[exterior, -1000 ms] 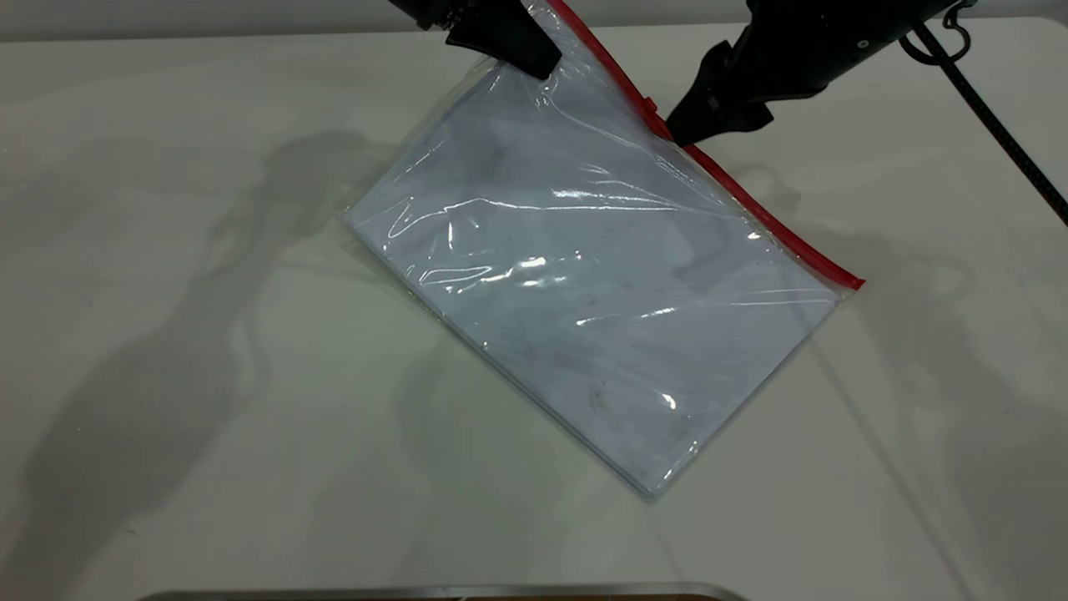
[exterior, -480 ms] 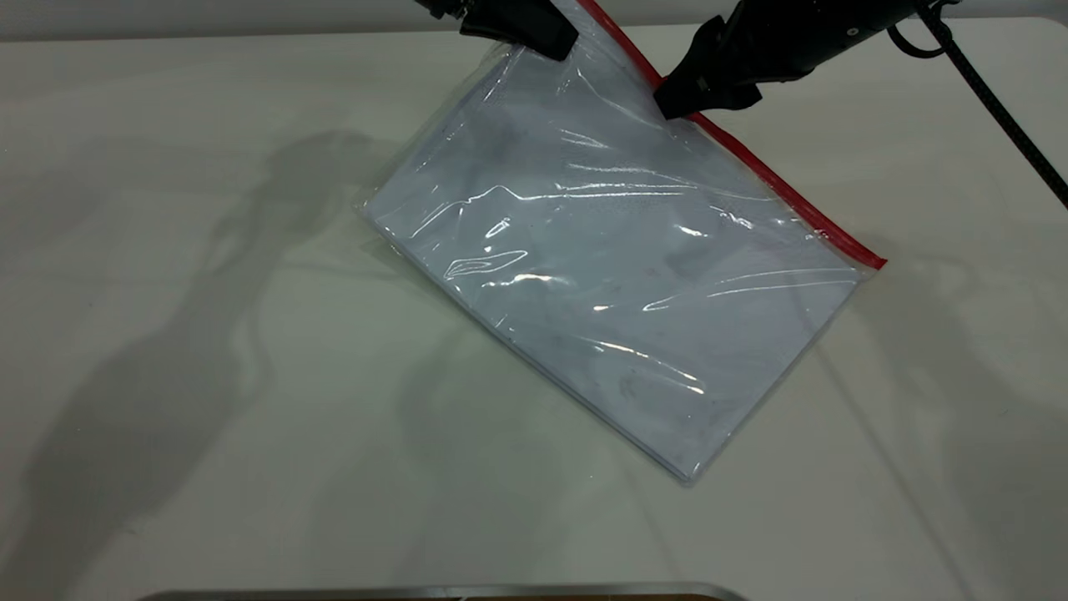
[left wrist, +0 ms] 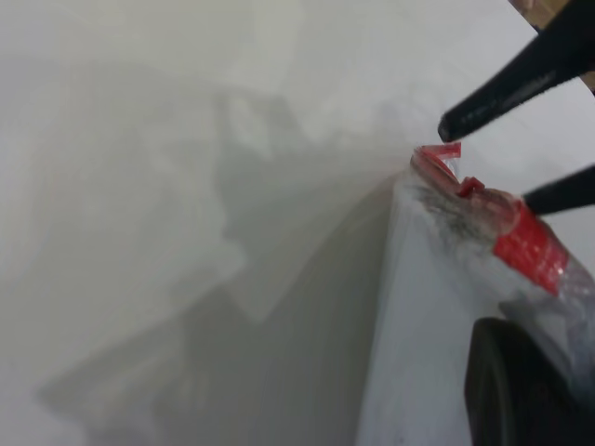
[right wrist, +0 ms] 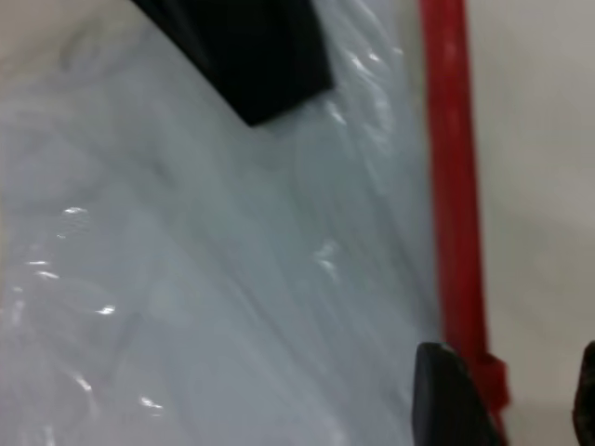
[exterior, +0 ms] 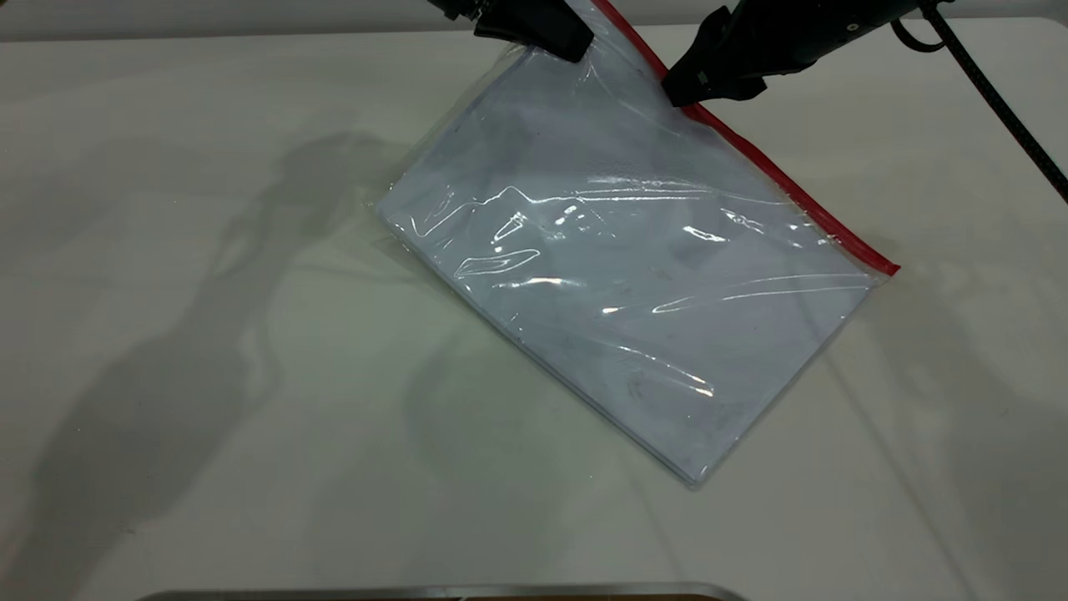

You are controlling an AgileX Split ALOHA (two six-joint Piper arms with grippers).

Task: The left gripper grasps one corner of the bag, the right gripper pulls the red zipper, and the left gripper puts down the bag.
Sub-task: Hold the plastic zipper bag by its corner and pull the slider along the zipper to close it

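Nearest my exterior camera I see a thin metal edge [exterior: 442, 591] along the bottom of the view; beyond it lies the white table [exterior: 167, 334], crossed by soft shadows of the arms. On the table sits the bag [exterior: 617, 275], a clear pouch with white sheets inside, lying askew; its nearest corner rests flat on the surface while the far end rises, lifted off the table toward the arms. The red zipper [exterior: 784, 188] runs along the bag's right-hand long edge, from the low corner on the right up to the raised far corner.

Farther back, the right gripper [exterior: 677, 90] meets the red zipper partway up that edge; from its own wrist camera I see its two fingertips [right wrist: 446, 400] standing one on each side of the red strip, around a small red tab, but I cannot tell whether they pinch it or only straddle it. Farthest off, the left gripper [exterior: 576, 48] is clamped on the raised corner of the bag, just beside the zipper's upper end, holding that corner in the air.
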